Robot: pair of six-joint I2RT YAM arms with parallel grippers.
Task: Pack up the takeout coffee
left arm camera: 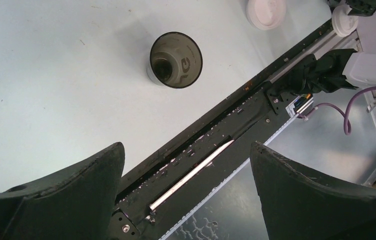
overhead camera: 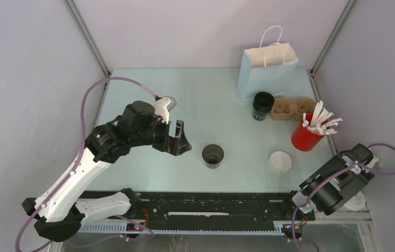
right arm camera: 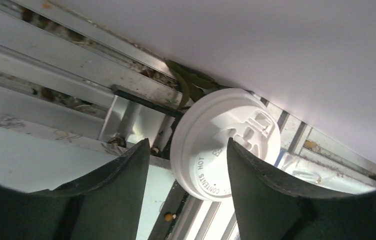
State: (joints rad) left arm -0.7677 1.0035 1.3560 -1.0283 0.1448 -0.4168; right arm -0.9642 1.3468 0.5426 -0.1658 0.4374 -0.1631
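Note:
An empty dark cup [overhead camera: 212,156] stands upright mid-table, also in the left wrist view [left arm camera: 176,60]. My left gripper [overhead camera: 179,139] hovers to its left, open and empty [left arm camera: 187,147]. One white lid [overhead camera: 280,161] lies flat on the table to the cup's right. Another white lid [right arm camera: 226,140] rests on the metal rail past the table's near right corner. My right gripper [right arm camera: 188,145] is over this lid, jaws partly open. The right finger overlaps the lid and the left finger stands apart from it. A second black cup [overhead camera: 262,106] stands by the blue paper bag [overhead camera: 268,71].
A cardboard cup carrier [overhead camera: 292,110] lies at the back right beside the bag. A red cup [overhead camera: 307,139] of white packets stands in front of it. The black rail [overhead camera: 211,205] runs along the near edge, and the booth wall is close behind the right arm [overhead camera: 342,181].

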